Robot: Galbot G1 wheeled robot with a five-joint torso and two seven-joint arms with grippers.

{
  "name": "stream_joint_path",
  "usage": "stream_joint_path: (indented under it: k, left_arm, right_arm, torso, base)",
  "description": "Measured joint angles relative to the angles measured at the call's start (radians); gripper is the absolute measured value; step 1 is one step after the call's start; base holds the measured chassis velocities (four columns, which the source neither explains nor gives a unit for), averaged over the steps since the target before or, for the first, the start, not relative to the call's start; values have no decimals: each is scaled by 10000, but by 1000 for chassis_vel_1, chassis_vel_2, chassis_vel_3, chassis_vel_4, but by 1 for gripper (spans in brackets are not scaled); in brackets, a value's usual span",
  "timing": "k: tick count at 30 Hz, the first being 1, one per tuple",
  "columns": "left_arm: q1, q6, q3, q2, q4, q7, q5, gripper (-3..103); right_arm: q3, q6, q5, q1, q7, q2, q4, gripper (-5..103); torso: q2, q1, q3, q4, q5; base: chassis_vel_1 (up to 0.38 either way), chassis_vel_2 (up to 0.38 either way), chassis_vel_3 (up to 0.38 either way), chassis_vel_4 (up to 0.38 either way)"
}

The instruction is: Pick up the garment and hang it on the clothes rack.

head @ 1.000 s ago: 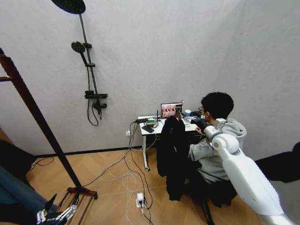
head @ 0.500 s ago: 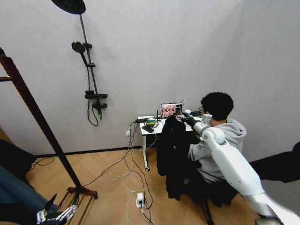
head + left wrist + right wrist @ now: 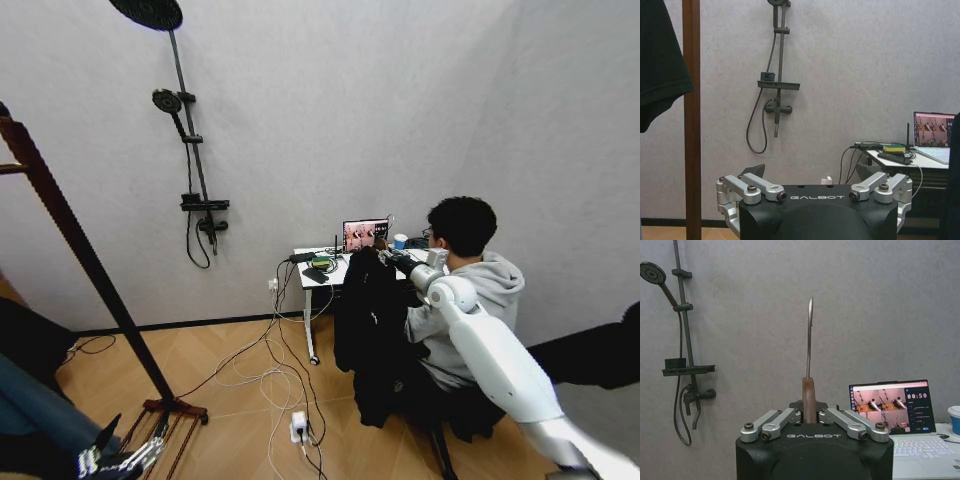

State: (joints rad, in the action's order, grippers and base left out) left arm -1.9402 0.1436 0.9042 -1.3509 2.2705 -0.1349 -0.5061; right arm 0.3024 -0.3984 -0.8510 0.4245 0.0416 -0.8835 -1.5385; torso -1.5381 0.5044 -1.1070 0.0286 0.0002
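One long black coat of soft dark cloth (image 3: 368, 330) hangs in the middle of the head view, a little to the right. It hangs from a brown wooden hanger with a thin metal hook (image 3: 809, 375). The right pincer (image 3: 386, 257) is at the top of the coat, at the end of the long white arm that comes up from the lower right corner. In the right wrist view, the right pincer (image 3: 809, 412) is clenched on the neck of the hanger, and the hook sticks straight up in the middle of the frame.

The coat is just in front of a small white tabletop (image 3: 312, 262) with an open laptop with a pink screen (image 3: 364, 235) on it. A person in a grey hoodie sits close beside it, to the right.

The tall dark reddish-brown wooden clothes rack (image 3: 85, 260) is far over on the left side of the head view. Its post slants from the upper left down to the floor. It is well apart from the coat.

The left pincer (image 3: 118, 458) waits low in the lower left corner, near the foot of the rack. In the left wrist view the left pincer (image 3: 816, 186) is released, with nothing in it.

So the picking up looks done. I think the coat must now go across the room, and the hook must go over the rail. That part is not yet done.
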Motion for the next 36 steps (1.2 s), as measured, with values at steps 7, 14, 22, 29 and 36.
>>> stream_joint_path:
  k: [7,14,22,29,36]
  left_arm:
    - [0,0,0,0,0,0,0,100]
    - [0,0,0,0,0,0,0,100]
    - [0,0,0,0,0,0,0,100]
    - [0,0,0,0,0,0,0,100]
    - [0,0,0,0,0,0,0,100]
  right_arm:
    - [246,-101,-30,300,34,96,-245,10]
    - [351,-101,-47,528,-34,248,-854,10]
    - [334,-132,-186,720,-281,307,-1568,10]
    - [303,-208,-669,830,-668,420,-2421,10]
    - [411,-187,-784,1055,-740,484,-2876,10]
  torso:
    - [0,0,0,1,1]
    - [-1,0,0,1,0]
    - [-1,0,-1,-5,-2]
    - [-1,0,0,-2,-3]
    - [-1,0,0,-3,-3]
  base:
    - [0,0,0,0]
    - [20,26,21,32]
    - [62,73,58,55]
    - [89,89,99,95]
    - [133,133,125,114]
